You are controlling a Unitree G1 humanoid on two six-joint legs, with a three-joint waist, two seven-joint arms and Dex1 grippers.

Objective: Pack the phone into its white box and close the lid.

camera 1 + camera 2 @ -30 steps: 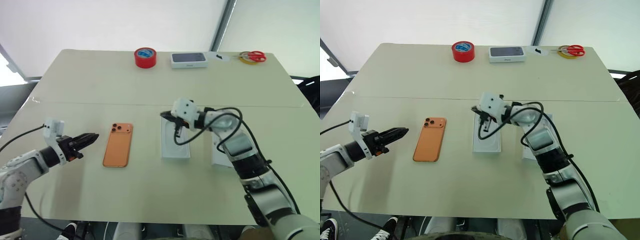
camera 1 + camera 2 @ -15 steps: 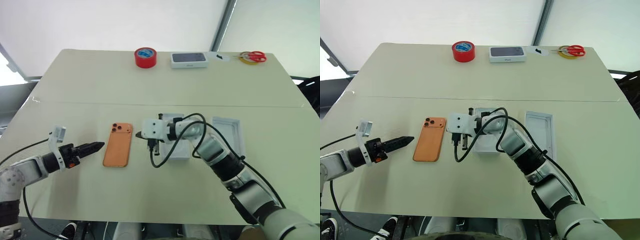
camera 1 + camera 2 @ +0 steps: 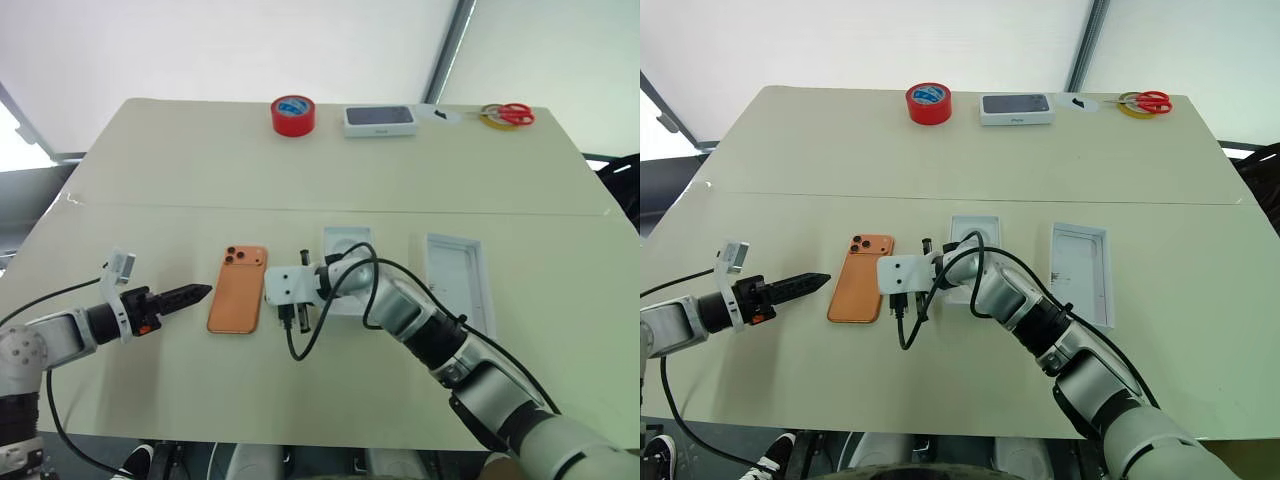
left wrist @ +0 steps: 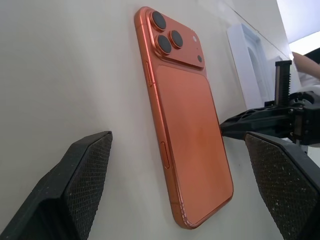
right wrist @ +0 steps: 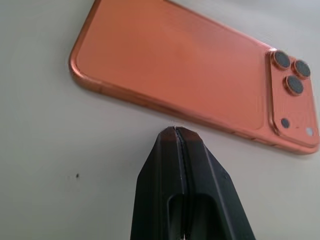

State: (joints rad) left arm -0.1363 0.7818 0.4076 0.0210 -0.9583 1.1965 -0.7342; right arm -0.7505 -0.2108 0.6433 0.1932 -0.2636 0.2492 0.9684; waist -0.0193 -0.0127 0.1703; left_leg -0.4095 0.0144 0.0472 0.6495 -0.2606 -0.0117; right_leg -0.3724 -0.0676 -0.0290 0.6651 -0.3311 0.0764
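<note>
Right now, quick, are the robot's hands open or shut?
Left gripper: open, holding nothing, beside the phone.
Right gripper: shut, empty, tips near the phone's edge.

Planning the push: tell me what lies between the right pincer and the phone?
Only bare table separates the shut right pincer from the phone.

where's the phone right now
The phone lies flat on the table, camera side up, left of the white box, between the open left gripper and the shut right gripper.

Far edge of surface [image 3: 180, 170]: red tape roll [image 3: 293, 115], dark-topped white box [image 3: 379, 120], red-handled scissors [image 3: 510, 113] lying on a yellow ring, well apart.
</note>
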